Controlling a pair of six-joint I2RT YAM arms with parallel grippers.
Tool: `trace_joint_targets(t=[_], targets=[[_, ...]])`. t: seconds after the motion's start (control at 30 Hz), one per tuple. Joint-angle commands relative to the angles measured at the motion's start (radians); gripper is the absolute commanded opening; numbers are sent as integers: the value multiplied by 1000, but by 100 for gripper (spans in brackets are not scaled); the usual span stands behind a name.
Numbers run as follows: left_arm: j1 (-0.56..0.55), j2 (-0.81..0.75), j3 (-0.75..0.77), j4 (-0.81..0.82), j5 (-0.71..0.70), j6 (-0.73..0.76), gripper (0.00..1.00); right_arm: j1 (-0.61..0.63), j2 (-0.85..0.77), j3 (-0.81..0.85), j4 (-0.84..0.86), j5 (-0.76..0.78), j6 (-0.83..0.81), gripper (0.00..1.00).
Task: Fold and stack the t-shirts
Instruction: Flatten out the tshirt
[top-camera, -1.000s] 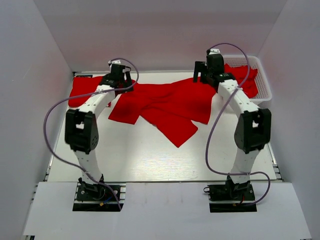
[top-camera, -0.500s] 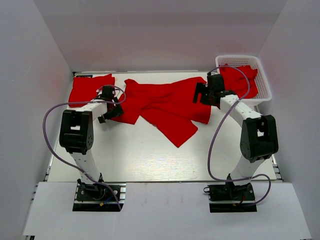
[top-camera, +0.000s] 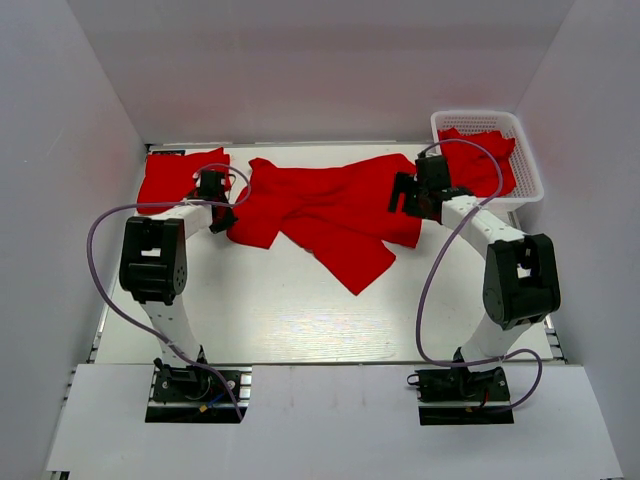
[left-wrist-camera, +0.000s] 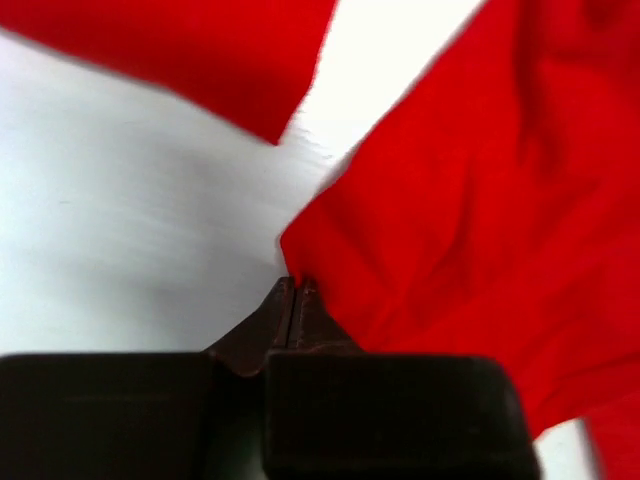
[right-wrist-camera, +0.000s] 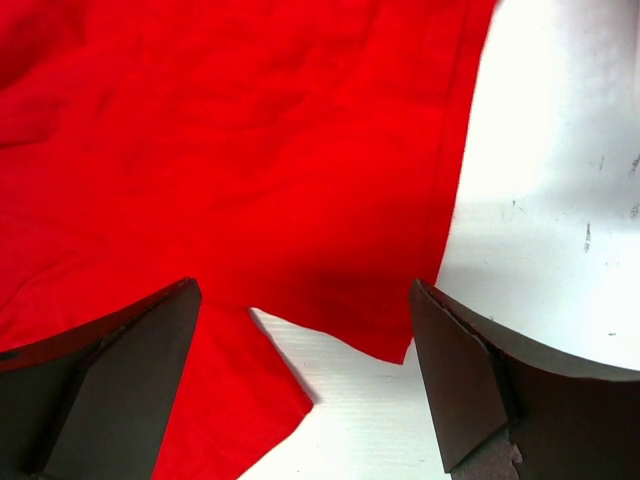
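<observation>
**Cloth, plastic and a scuffed tabletop**

The red t-shirt (top-camera: 330, 205) is soft, matt cloth, creased all over. The fingers (right-wrist-camera: 120, 390) of my right gripper (right-wrist-camera: 302, 300) look like dark, matt plastic. The table (right-wrist-camera: 560, 200) is white and smooth, with small dark scuffs. At two o'clock, the basket (top-camera: 528, 165) is white plastic lattice. My cable (top-camera: 90, 250) has smooth purple sheathing.

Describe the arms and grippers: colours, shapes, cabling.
Both match. The left arm and right arm have white links with bulky black joint housings, on black base plates. A lilac cable loops loosely outside each arm from base to wrist. The left gripper and right gripper are black, with dark wedge-shaped fingers tapering to the tips. No markings or sleeves visible.
</observation>
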Motion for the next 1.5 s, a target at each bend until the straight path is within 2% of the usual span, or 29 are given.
trace_joint_targets(t=[0.0,0.2,0.33,0.83,0.9,0.93,0.97,1.0,1.1,1.27,1.47], targets=[[-9,52,-36,8,115,22,0,-4,-29,-8,-12,40,32,90],[-19,-54,-135,129,147,52,0,-9,2,-35,-27,81,113,90],[-19,-126,-166,148,147,52,0,-27,29,-56,-8,129,155,90],[-19,-186,-175,193,181,52,0,-52,103,-143,105,-58,206,81],[-19,-186,-175,193,181,52,0,-49,122,-149,116,-93,212,74],[-19,-186,-175,193,181,52,0,-47,132,-148,126,-100,212,66],[-19,-186,-175,193,181,52,0,-49,134,-149,133,-101,215,41],[-19,-195,-184,202,181,52,0,-49,135,-152,143,-107,209,26],[-19,-206,-185,220,191,52,0,-50,111,-161,208,-140,192,0],[-19,-287,-114,220,201,52,0,-49,31,-112,246,-64,114,0],[-19,-477,-63,256,158,64,0,-49,-222,-65,312,12,28,0]])
